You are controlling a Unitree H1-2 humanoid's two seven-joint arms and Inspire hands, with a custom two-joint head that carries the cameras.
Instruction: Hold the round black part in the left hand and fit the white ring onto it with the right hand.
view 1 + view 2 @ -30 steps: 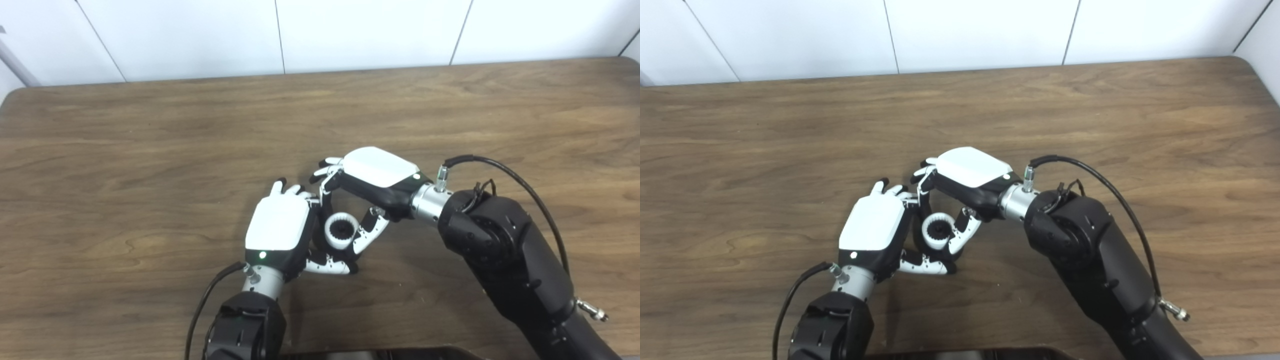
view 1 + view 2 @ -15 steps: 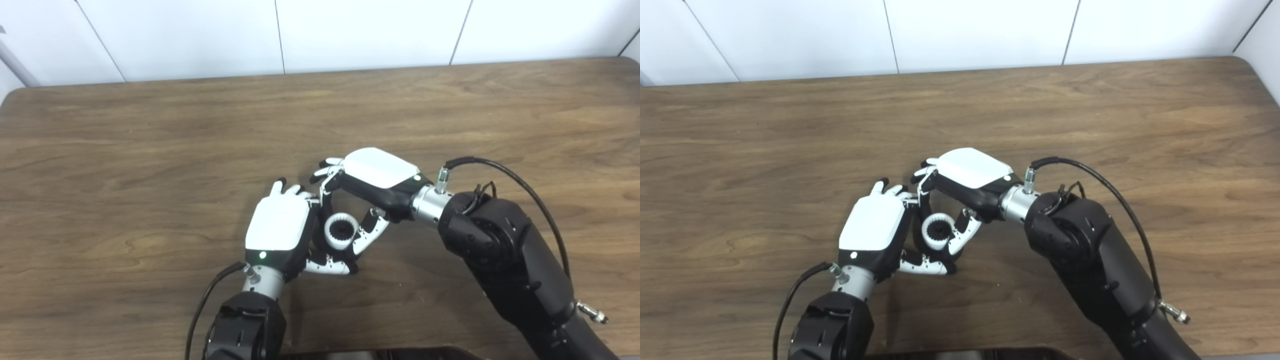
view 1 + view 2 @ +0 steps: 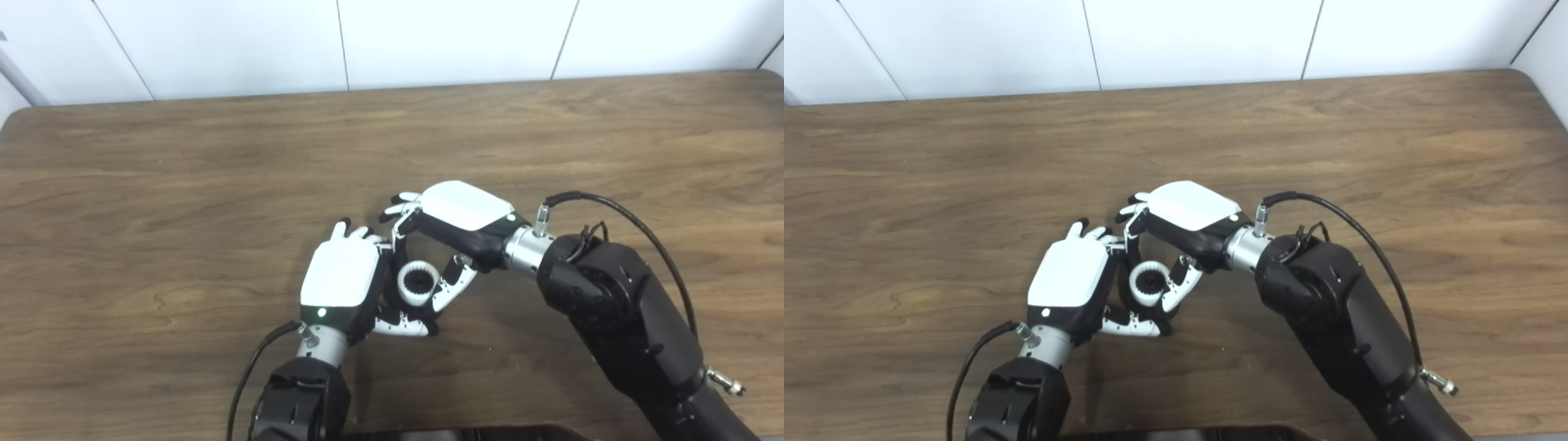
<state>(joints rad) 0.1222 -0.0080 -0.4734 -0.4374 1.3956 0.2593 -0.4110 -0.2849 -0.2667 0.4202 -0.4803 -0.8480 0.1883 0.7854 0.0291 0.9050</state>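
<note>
The white ring (image 3: 407, 288) has a toothed inner edge and sits over the round black part (image 3: 420, 281), which shows through the ring's middle and around its left and near sides. My left hand (image 3: 340, 275) is shut on the black part from the left, its thumb (image 3: 401, 326) curled under it. My right hand (image 3: 458, 211) reaches in from the right. Its finger (image 3: 399, 244) and thumb (image 3: 454, 284) close on the ring's far and right sides. Both hands sit low over the wooden table (image 3: 184, 184). Much of the black part is hidden by the ring and fingers.
The table's back edge meets a white panelled wall (image 3: 429, 37). A dark object (image 3: 465, 433) lies at the near edge between my arms. A black cable (image 3: 618, 211) loops off my right forearm.
</note>
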